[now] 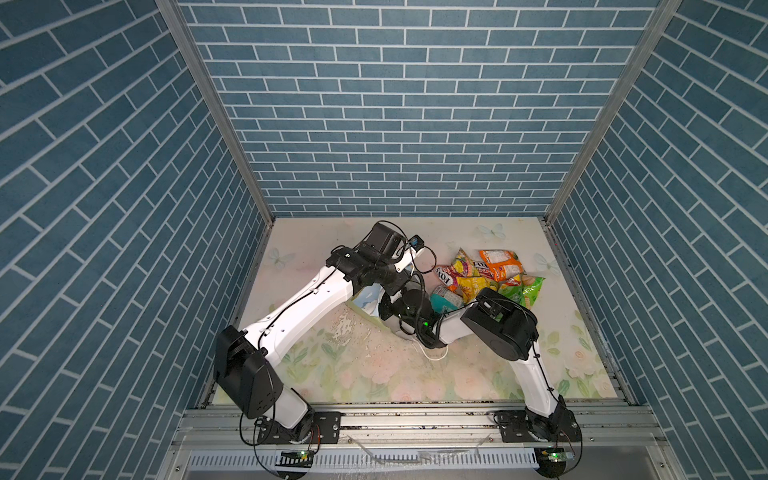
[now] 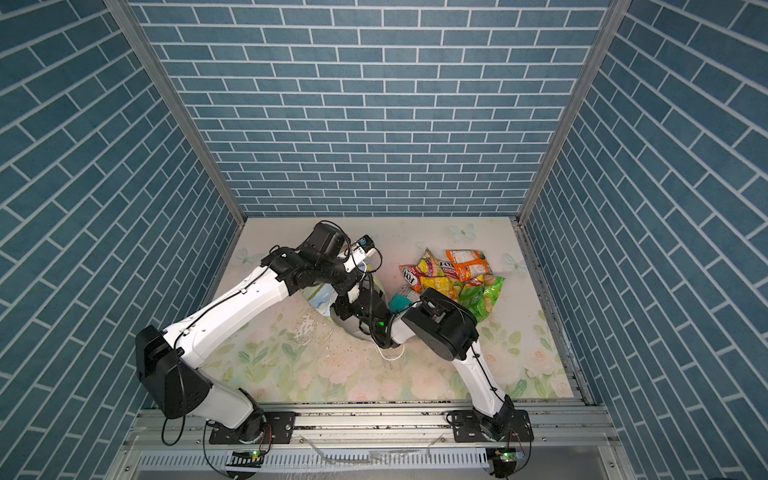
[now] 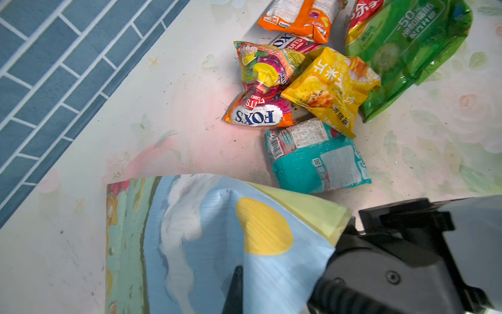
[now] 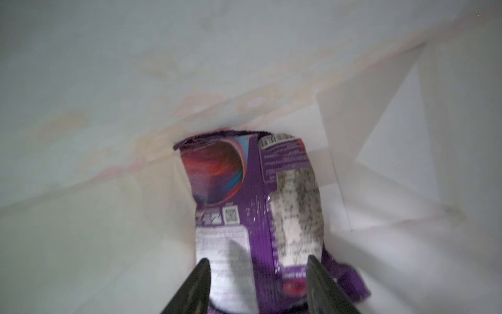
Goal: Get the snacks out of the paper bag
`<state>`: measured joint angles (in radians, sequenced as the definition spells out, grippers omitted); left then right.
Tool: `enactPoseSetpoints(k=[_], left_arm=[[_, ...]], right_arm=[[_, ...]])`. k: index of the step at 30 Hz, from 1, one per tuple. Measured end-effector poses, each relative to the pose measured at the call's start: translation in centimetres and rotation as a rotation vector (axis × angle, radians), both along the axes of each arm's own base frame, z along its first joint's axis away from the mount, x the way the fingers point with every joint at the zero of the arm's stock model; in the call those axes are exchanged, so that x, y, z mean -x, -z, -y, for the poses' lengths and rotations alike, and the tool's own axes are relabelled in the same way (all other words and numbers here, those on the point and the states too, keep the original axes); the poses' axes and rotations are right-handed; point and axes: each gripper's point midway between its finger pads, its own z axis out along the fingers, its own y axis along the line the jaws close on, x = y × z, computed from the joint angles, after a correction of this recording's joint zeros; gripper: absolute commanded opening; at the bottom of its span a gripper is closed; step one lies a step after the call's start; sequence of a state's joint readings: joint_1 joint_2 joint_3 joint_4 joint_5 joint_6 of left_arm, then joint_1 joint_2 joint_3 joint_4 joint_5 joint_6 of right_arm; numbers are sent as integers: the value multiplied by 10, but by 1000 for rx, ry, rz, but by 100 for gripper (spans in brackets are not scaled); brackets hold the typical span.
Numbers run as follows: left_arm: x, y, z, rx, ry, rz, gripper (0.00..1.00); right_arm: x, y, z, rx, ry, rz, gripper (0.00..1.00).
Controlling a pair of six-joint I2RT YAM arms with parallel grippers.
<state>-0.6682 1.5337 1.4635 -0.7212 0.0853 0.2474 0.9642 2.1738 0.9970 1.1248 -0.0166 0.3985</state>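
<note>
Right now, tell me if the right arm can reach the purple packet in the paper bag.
Probably yes: the right tool hangs open over the purple crinkly packet inside the paper bag; nothing intervenes.

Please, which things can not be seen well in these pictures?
- Right gripper: in both top views, hidden inside the paper bag.
- Purple packet lettering: in the right wrist view, blurred.
- Green packet: in the left wrist view, cut off by the edge.
</note>
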Motion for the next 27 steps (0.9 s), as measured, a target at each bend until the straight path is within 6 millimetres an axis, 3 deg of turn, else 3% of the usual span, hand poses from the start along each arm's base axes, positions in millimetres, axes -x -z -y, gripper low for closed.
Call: enactPoseSetpoints(k=[9, 19, 24, 27], left_arm=[[-14, -9, -13, -94, -78, 80, 0], [-8, -26, -9, -276, -85, 218, 0], [-8, -36, -11, -324, -106, 274, 0], [-11, -38, -18, -353, -136, 296, 0]], right_arm=[[18, -7, -8, -2, -34, -13, 60], [12, -30, -36, -47, -60, -100, 98], [1, -42, -56, -57, -62, -125, 99], [-2, -37, -61, -67, -60, -139, 99]])
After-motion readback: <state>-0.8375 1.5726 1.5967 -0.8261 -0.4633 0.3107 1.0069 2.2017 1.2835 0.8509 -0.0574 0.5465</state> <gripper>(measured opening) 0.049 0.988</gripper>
